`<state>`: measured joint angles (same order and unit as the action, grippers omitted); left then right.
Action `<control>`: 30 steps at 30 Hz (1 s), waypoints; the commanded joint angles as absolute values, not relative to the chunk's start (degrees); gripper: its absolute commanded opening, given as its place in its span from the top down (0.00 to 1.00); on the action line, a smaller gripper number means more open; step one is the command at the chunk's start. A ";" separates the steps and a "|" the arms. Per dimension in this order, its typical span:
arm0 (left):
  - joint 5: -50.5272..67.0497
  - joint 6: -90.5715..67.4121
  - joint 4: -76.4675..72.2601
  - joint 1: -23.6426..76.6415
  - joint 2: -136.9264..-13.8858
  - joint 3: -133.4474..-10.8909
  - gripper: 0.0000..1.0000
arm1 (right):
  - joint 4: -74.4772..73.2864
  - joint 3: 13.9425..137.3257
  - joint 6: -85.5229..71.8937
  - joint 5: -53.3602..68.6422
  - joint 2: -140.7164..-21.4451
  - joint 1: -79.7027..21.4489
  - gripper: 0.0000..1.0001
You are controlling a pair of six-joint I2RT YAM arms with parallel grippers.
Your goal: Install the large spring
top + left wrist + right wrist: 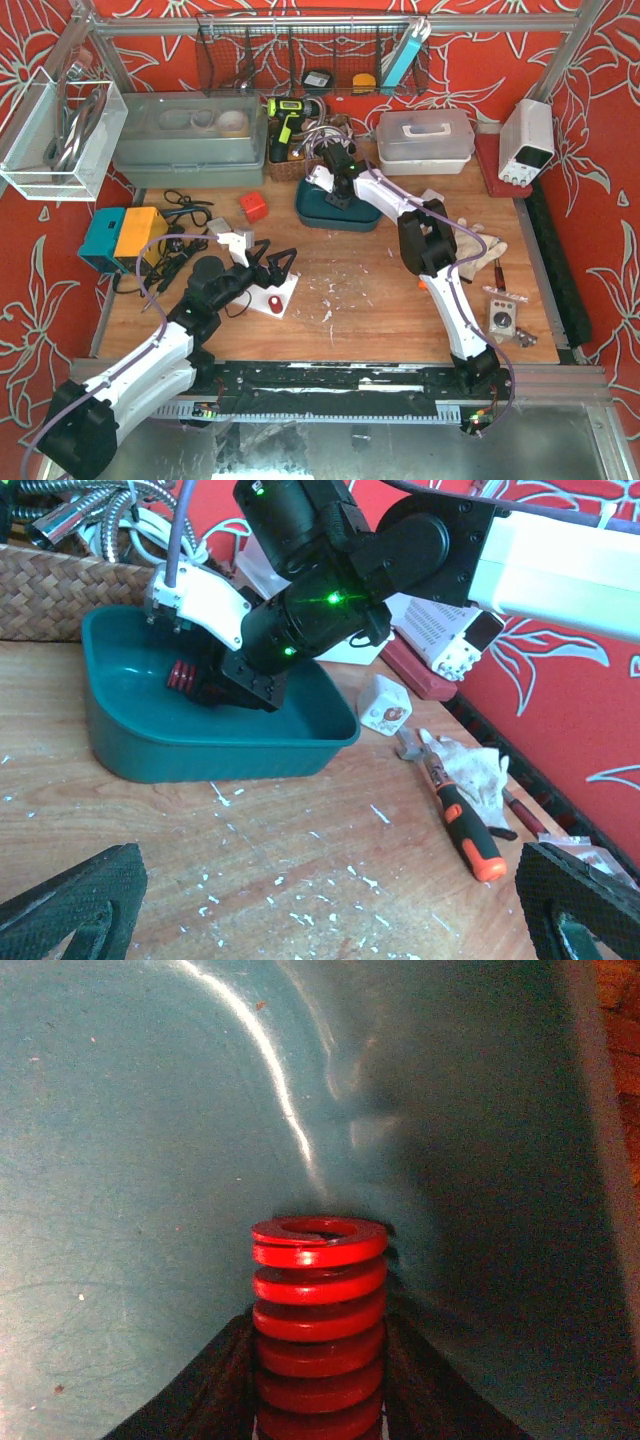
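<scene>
Surface: wooden table [370,290] carrying scattered shavings; red floral walls [600,130] enclosing it.
Tub: teal tub [200,755] sitting at 12 o'clock, holding the large spring [318,1320].
Right gripper [215,680]: grasping the spring inside the tub.
Left gripper [278,268]: hanging released at 9 o'clock.

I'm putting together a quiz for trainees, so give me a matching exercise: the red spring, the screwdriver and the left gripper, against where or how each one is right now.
Things:
1. spring
2. screwdriver
3. left gripper

Places or states:
A. open, above the table
B. held by the right gripper inside the teal tub
C. lying on the table beside a rag

Pairs: 1-B, 2-C, 3-A
</scene>
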<state>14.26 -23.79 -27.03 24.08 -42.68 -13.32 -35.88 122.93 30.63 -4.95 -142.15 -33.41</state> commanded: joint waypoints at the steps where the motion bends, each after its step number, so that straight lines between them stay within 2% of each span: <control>1: 13.98 -22.70 -27.60 24.35 -41.68 -13.05 0.00 | -40.15 125.48 31.64 -5.98 -145.15 -33.29 0.63; 7: 13.92 -22.76 -27.03 24.43 -41.36 -13.21 0.00 | -40.85 125.37 32.42 -5.64 -145.18 -33.10 0.65; 18: 12.89 -22.63 -26.18 24.52 -40.94 -13.40 0.00 | -37.66 121.89 33.47 -3.54 -140.10 -33.12 0.84; 30: 8.78 -24.03 -25.09 24.48 -41.25 -13.09 0.00 | -24.61 102.74 32.04 -5.51 -122.61 -33.99 0.93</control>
<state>10.85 -23.66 -25.43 24.12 -41.39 -13.34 -30.52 106.24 32.73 -4.62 -130.67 -33.43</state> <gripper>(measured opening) 0.998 0.333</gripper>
